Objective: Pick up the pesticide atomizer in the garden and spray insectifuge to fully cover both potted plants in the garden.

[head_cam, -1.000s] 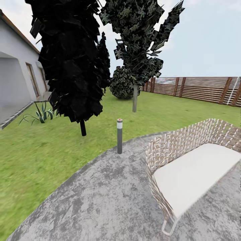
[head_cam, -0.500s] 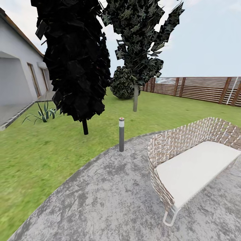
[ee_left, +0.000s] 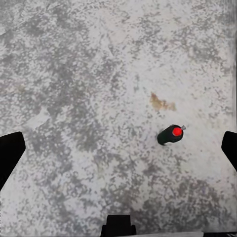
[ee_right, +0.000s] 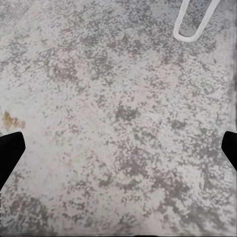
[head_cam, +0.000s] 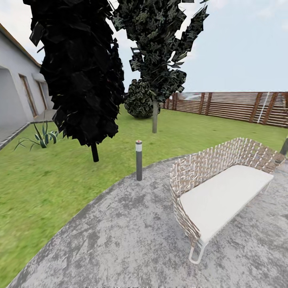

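A: How are the tools doing?

B: Left tool (ee_left: 118, 148) is hanging spread wide and empty over the patio (ee_left: 74, 74); right tool (ee_right: 118, 148) is doing the same.

A: And the atomizer?

B: Atomizer (ee_left: 170, 134) is standing on the stone below the left tool, untouched.

A: So nothing done?

B: Seemingly; picking up and spraying are both waiting. Ahead, a sofa (head_cam: 224, 196), a lamp post (head_cam: 139, 160), lawn (head_cam: 48, 184). No pots showing.

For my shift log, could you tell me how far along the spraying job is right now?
Nothing looks done. Both grippers, left and right, are open and empty over the stone patio. A small dark bottle with a red top, possibly the atomizer, stands below the left one. Pickup and spraying remain.
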Robot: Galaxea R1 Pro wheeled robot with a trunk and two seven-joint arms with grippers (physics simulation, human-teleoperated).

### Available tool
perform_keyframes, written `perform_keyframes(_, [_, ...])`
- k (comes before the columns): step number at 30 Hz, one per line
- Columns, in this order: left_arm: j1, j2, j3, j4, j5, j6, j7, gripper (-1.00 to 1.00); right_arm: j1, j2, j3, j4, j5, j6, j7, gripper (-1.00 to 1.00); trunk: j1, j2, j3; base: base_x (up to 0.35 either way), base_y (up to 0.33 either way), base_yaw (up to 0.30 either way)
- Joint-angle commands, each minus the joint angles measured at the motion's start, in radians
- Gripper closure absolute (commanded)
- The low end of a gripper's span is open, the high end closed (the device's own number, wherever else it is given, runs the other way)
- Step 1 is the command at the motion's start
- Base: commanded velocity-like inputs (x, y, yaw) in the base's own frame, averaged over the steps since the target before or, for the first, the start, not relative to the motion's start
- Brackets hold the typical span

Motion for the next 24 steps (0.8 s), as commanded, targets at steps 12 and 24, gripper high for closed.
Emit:
perform_keyframes(12, [0.0, 0.002, 0.0, 0.0, 0.0, -0.003, 0.0, -1.0, -0.001, 0.0, 0.0, 0.001, -0.001, -0.003, 0.0, -1.0, 0.0, -0.001, -0.001, -0.269, 0.189, -0.269])
perform_keyframes(24, [0.0, 0.004, 0.0, -0.001, 0.006, -0.003, 0.0, -1.0, -0.001, 0.0, -0.004, -0.002, -0.002, -0.004, -0.005, -1.0, 0.0, -0.001, -0.011, -0.271, 0.216, -0.235])
